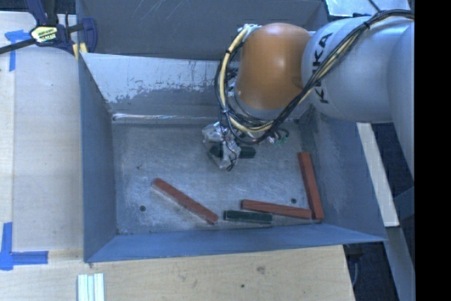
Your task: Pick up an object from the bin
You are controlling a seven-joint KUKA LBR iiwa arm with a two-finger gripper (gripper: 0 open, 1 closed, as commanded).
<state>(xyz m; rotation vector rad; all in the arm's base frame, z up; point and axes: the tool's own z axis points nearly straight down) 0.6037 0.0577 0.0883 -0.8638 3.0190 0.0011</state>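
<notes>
Dark green flat stick (248,217) and reddish-brown flat sticks (184,200) lie lower frame, likely slid toward the walls. Gripper (225,149) hangs mid-frame right at another dark green stick, apart from them; its state cannot be told.

Nearest us lie a left red-brown stick (184,200), a dark green stick (247,217), a middle red-brown stick (276,209) and a right red-brown stick (310,185).

The single camera looked steeply down on the grey bin (99,151) from above its near rim, tilted so the far wall's inner face showed, close enough for the bin to span most of the frame, with the arm (359,67) entering from the right.
</notes>
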